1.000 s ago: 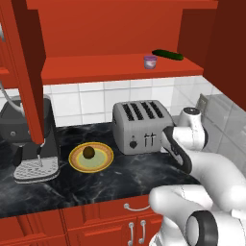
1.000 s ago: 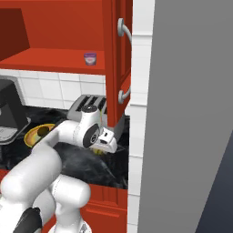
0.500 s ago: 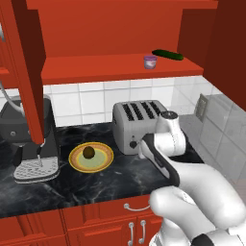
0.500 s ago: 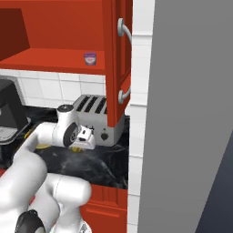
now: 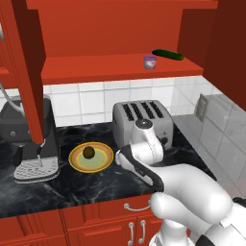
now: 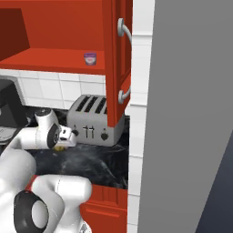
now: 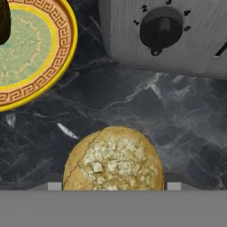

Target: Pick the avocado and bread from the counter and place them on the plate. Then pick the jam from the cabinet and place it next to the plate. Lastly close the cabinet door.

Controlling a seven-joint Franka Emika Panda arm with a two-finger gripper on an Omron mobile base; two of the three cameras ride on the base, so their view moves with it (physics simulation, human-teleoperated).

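The gripper [image 7: 111,186] is pinching the bread [image 7: 113,159] above the counter [image 7: 186,133], just beside the plate [image 7: 48,66] (the avocado [image 5: 88,152] sits on it), near the toaster [image 5: 141,122].

Toaster [image 5: 141,121], coffee machine [image 5: 26,139], cucumber [image 5: 167,55].

Left base view: we look from behind the arm's left, forward and down on the counter [image 5: 72,185], the toaster [image 5: 142,120], the plate [image 5: 91,158] and the open cabinet [image 5: 120,67].
Right base view: we look from behind its right, with the same toaster [image 6: 94,119] and cabinet shelf [image 6: 54,63].
Hand view: we look very close, down on the bread [image 7: 113,162], the plate rim [image 7: 48,66] and the toaster dial [image 7: 162,29].
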